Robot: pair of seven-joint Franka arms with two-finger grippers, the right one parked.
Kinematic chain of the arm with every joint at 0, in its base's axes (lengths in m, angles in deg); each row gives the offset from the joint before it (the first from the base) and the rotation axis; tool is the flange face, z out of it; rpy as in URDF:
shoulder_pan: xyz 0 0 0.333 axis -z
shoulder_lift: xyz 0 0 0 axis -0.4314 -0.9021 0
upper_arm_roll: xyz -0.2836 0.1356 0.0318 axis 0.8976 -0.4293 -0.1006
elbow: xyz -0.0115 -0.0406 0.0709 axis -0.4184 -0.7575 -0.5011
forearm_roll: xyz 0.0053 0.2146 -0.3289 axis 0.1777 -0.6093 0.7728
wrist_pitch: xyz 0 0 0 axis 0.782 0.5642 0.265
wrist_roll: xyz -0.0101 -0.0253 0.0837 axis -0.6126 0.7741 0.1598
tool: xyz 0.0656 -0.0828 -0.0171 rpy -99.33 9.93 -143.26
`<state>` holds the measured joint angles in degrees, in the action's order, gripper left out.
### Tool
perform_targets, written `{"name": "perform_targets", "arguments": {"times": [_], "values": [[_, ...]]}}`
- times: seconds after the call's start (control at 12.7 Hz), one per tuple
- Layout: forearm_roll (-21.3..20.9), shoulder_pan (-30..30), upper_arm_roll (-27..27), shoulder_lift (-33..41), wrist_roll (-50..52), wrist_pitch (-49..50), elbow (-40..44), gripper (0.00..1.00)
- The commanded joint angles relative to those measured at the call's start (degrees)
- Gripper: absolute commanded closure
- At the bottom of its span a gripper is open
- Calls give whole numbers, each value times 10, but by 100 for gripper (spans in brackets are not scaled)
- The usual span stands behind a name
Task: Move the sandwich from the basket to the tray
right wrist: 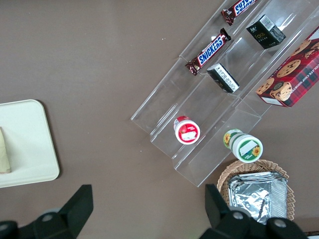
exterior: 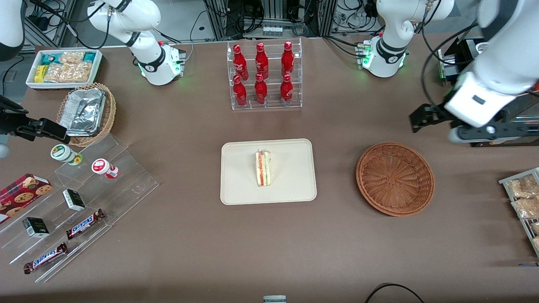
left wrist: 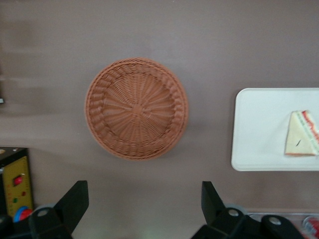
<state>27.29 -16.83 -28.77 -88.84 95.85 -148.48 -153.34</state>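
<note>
Looking down on the brown counter (exterior: 189, 235), we are seeing the sandwich (exterior: 263, 168) lying on the cream tray (exterior: 240, 176), roughly at the tray's middle, with its orange-red and green filling edge showing. The tray is sitting near the centre of the counter. The reddish-brown basket (exterior: 395, 179) is resting beside the tray, toward the working arm's end of the counter and well apart from it, and we are finding nothing inside it; the wrist camera is showing the same bare woven bottom of the basket (left wrist: 136, 108), with the tray (left wrist: 259, 129) and the sandwich (left wrist: 302, 141) off to one side.

We are holding the claw (exterior: 421, 118) up above the counter, near the edge at the working arm's end, farther from the front camera than the basket and not over it. Its two black fingers (left wrist: 74, 201) are standing wide apart in the wrist view, with nothing between them, so the claw is open and gripping nothing.

Farther from the front camera than the tray, we are noting a clear rack of red bottles (exterior: 263, 75). Toward the parked arm's end of the counter, a clear stepped stand (exterior: 84, 202) is carrying chocolate bars (exterior: 84, 223) and small jars (exterior: 104, 167), a tan wicker basket of foil trays (exterior: 86, 112) is sitting nearby, and a white bin of snack packets (exterior: 63, 67) is occupying the corner.
</note>
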Motion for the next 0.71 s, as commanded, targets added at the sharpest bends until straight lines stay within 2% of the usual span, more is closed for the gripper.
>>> {"name": "perform_targets", "arguments": {"times": [0.0, 0.24, 0.63], "values": [[3, -49, 7, 29, -73, 11, -26, 0], [5, -72, 6, 57, -125, 11, -55, 0], [4, -86, 5, 85, -129, 10, -75, 0]]}}
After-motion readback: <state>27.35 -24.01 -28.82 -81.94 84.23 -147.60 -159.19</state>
